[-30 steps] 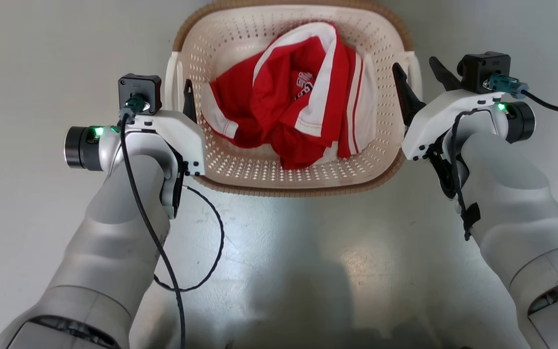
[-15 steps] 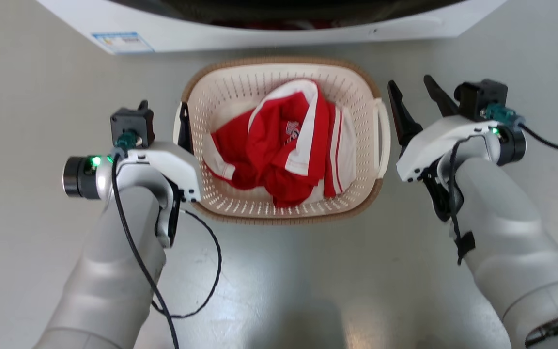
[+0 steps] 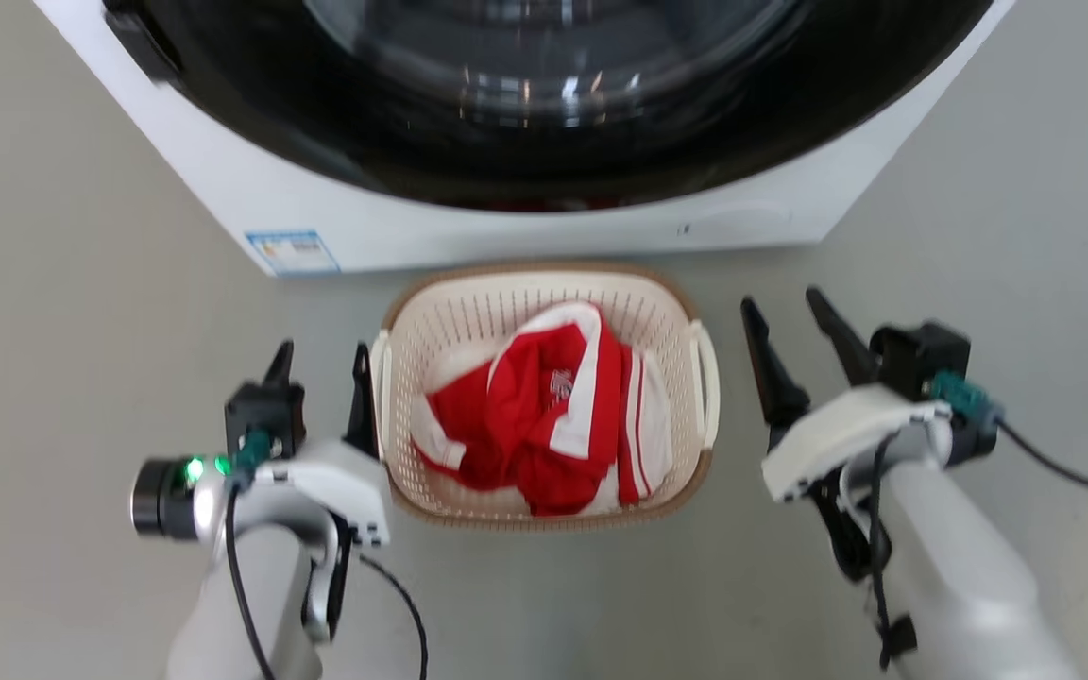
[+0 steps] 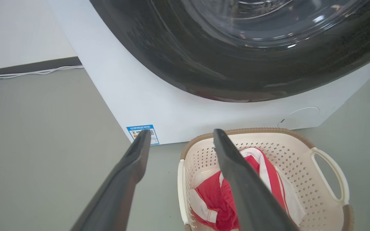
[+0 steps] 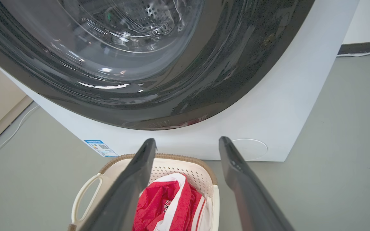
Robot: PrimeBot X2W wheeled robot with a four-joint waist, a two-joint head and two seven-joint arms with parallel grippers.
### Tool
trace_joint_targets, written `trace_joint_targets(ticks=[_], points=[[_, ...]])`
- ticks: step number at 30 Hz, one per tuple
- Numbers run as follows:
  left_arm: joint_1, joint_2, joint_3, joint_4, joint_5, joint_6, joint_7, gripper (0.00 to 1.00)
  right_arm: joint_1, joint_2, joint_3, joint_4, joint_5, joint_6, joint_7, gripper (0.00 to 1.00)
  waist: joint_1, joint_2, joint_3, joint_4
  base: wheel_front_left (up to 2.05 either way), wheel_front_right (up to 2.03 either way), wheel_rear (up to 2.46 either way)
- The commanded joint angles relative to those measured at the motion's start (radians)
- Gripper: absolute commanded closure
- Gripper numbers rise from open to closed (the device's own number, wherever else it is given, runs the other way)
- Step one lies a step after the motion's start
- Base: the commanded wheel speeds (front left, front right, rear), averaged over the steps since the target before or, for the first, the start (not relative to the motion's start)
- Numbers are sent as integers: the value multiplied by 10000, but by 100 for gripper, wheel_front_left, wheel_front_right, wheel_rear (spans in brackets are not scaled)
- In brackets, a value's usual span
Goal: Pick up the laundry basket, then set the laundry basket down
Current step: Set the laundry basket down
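- The laundry basket stands on the floor just in front of the washer, with a red and white garment heaped inside it.
- We have the left claw spread wide and holding nothing. Its inner finger is right beside the basket's left handle, and we cannot tell whether they touch.
- The right claw is spread wide too and holds nothing. It stands clear of the right handle, with a gap of floor between them.
- The two sides are not matched, and we judge that the main risk. If one claw catches its handle and the other closes on air, the basket would tip and the garment could slide out.
- The handles are thin smooth loops. A shallow pinch near the fingertips could slip once the weight comes on.
- A finger that comes in too far could trap the cloth or catch in the perforated wall, and that would drag the basket sideways.
- The washer is close behind the basket. A lift that swings forward could knock the rim against its front.
- The loose cable under the left arm hangs near the basket's corner and might snag on it.
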Motion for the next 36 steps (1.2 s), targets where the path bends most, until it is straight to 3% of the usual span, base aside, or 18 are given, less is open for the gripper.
trace_joint_targets(ticks=[1, 18, 36], points=[[393, 248, 358, -507, 163, 12, -51, 0, 480, 155, 149, -470, -17, 62, -107, 0, 0, 0, -793, -88, 0, 0, 0], [4590, 121, 1306, -4081, 785, 32, -51, 0, 4403, 155, -462, -3779, 131, 62, -107, 0, 0, 0, -3288, -318, 0, 0, 0], [6525, -49, 1575, -5640, 756, 72, -51, 0, 6305, 155, -988, -5544, -151, 62, -107, 0, 0, 0, -4065, -597, 0, 0, 0]])
